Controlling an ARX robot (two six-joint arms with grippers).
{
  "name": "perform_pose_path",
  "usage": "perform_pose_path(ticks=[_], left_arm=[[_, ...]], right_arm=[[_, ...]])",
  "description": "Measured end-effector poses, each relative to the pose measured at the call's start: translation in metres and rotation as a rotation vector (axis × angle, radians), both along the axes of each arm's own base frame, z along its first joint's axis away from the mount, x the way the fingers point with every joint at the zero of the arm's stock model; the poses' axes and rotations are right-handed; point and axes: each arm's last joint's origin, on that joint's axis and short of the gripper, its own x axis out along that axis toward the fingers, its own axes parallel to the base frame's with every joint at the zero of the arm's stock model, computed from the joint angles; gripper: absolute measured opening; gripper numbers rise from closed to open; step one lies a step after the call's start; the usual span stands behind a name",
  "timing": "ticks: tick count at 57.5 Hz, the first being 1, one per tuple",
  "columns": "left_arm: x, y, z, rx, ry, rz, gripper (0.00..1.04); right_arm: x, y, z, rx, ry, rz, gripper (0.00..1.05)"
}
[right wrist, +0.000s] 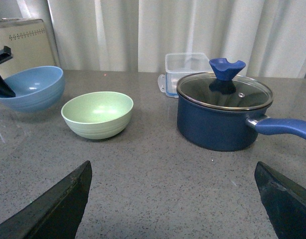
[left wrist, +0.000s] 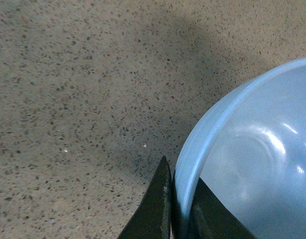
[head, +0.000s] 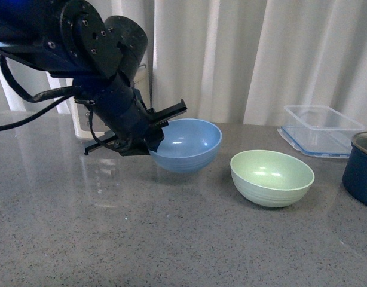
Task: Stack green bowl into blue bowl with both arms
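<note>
At centre left of frame, clamped on blue bowl (head: 189,146) rim with left gripper (head: 159,130); likely light, rigid, smooth

From where I stand, a grey speckled counter (head: 171,239) fills the room's foreground, glossy enough to catch pale reflections. Behind it hangs a whitish curtain (head: 261,54) in long folds. Toward the back on the right sits a clear plastic box (head: 322,128) with a blue edge low down, close to the curtain. Nearer than the box is a dark blue pot (right wrist: 220,119) wearing a glass lid (right wrist: 224,92) topped by a blue knob (right wrist: 227,67); its blue handle (right wrist: 285,128) juts out sideways. At the far left by the curtain stands a cream appliance (right wrist: 26,47) with rows of small dots, too hidden to identify.
</note>
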Motion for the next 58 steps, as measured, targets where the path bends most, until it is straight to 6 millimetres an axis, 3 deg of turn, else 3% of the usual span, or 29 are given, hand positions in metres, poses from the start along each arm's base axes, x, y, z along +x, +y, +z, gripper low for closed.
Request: perform_pose_path(ticks=[7,20,33,40,47,52,58], left_arm=[[0.009,-0.012,-0.01,0.019,0.028,-0.007,0.04],[0.011,-0.018,-0.023,0.052,0.071,0.0,0.05],[0.009,-0.017,-0.019,0.047,0.061,-0.017,0.42],[0.0,-0.014,-0.007,0.05,0.025,-0.031,0.6],[-0.017,-0.004,0.022,0.06,-0.08,-0.046,0.79],[-0.05,0.019,0.059,0.106,-0.237,-0.047,1.0],[-0.1,0.057,0.081,0.171,-0.465,0.01,0.98]], right_arm=[[0.0,0.0,0.0,0.0,0.0,0.0,0.95],[0.0,0.0,0.0,0.0,0.0,0.0,0.95],[0.0,0.0,0.0,0.0,0.0,0.0,0.95],[0.0,0.0,0.0,0.0,0.0,0.0,0.95],[0.0,0.0,0.0,0.0,0.0,0.0,0.95],[0.0,0.0,0.0,0.0,0.0,0.0,0.95],[0.0,0.0,0.0,0.0,0.0,0.0,0.95]])
